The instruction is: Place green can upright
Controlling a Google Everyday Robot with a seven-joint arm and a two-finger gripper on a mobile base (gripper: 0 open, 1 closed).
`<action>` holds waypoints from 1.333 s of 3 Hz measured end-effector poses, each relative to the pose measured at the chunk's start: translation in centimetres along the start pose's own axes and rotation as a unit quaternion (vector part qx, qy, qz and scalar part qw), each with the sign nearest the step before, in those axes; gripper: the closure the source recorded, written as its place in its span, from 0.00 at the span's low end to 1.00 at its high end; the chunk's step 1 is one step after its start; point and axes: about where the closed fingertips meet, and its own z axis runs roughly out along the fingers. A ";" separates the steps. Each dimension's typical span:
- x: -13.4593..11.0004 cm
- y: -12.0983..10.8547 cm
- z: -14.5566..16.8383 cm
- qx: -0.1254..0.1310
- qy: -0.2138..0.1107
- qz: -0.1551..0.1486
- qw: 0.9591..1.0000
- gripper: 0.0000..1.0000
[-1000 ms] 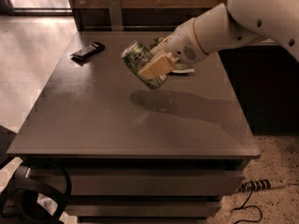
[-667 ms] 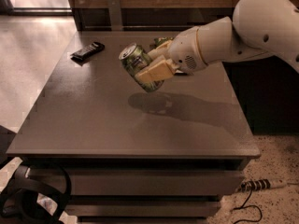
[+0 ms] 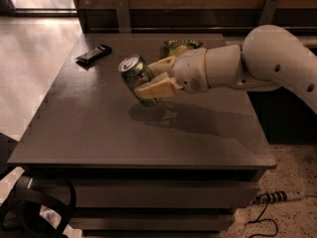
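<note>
The white arm (image 3: 257, 63) is reaching in from 3 o'clock across the dark grey table (image 3: 89, 133), and the gripper (image 3: 147, 78) is sitting just past the tabletop's middle, toward 12 o'clock. Its two tan fingers (image 3: 157, 87) are clamping the green can (image 3: 137, 78) from the 3 o'clock side, one finger lying across the can's near face and the other pressing on its far side. The can is not standing straight: it is leaning, with its silver pull-tab lid (image 3: 130, 63) pointing toward 11 o'clock and its base hanging low toward 5 o'clock. A dark shadow is falling on the table directly under the base, at 6 o'clock from the can, and whether the lower rim is touching the surface cannot be told. A crinkled green snack bag (image 3: 182, 46) is lying flat at 1 o'clock from the can, partly hidden behind the gripper's wrist. A flat black-wrapped snack bar is resting near the table's far left corner, at 10 o'clock from the can and well apart from it. On the speckled floor at 4 o'clock, a pale power strip (image 3: 277, 197) is lying beside the table's lower shelves.
</note>
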 end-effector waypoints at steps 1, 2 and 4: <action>0.3 0.2 1.5 -0.005 -0.034 0.009 0.999 1.00; 0.6 0.3 2.8 -0.011 -0.054 0.019 0.998 1.00; 1.8 0.8 3.8 -0.005 -0.079 0.046 0.996 1.00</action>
